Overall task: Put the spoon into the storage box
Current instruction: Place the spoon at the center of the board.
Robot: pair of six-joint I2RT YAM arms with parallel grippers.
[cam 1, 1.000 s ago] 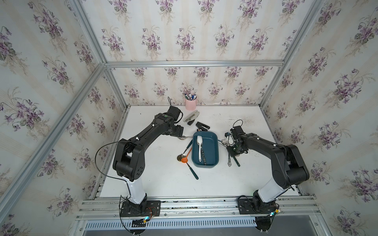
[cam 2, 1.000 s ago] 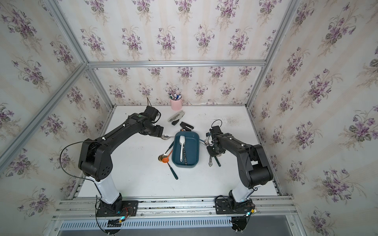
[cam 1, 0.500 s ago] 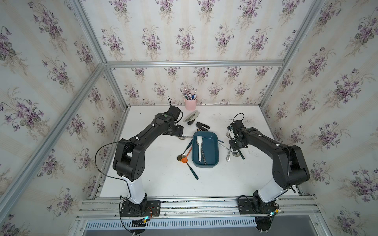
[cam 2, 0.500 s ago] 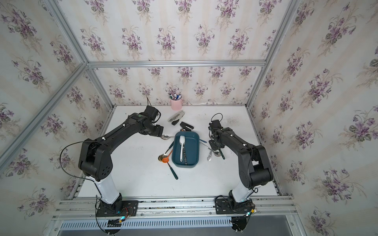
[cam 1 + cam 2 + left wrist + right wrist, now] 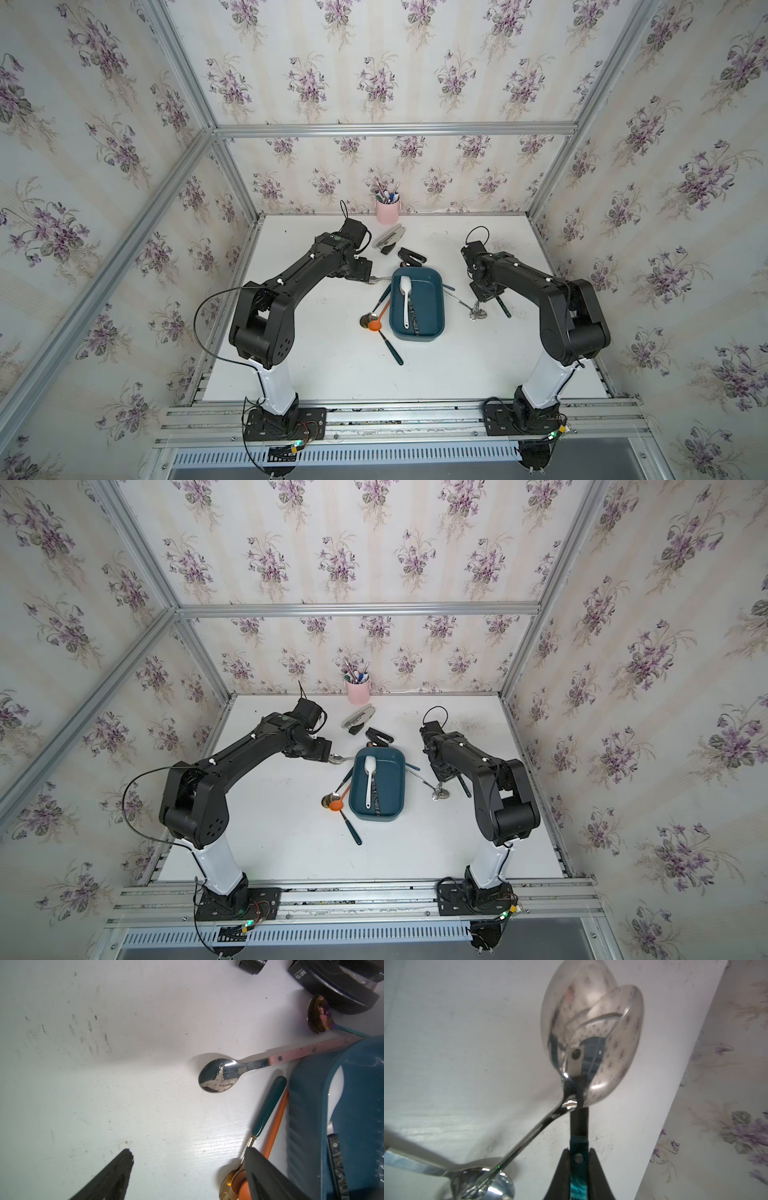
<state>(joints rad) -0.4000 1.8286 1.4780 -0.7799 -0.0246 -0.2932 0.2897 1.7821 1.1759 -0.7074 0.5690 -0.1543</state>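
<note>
- storage box [image 5: 415,338]: teal plastic, smooth, faint sheen
- teal-handled spoon [image 5: 618,1043]: mirror-polished metal bowl, glossy marbled handle, metal rivet
- all-metal spoon [image 5: 529,1138]: shiny, embossed handle end
- pink-handled spoon [image 5: 220,1075]: polished steel bowl, speckled pink handle
- white spoon [image 5: 405,303]: matt plastic
- orange spoon [image 5: 277,1122]: smooth, matt
- worktop [image 5: 104,1084]: white, grainy texture, scuffed, slight gloss

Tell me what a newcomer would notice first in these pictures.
The dark teal storage box sits mid-table with a white spoon lying inside, other spoons scattered around it. Beside it, the right claw is shut on a teal-handled spoon, whose shiny bowl fills the right wrist view.
</note>
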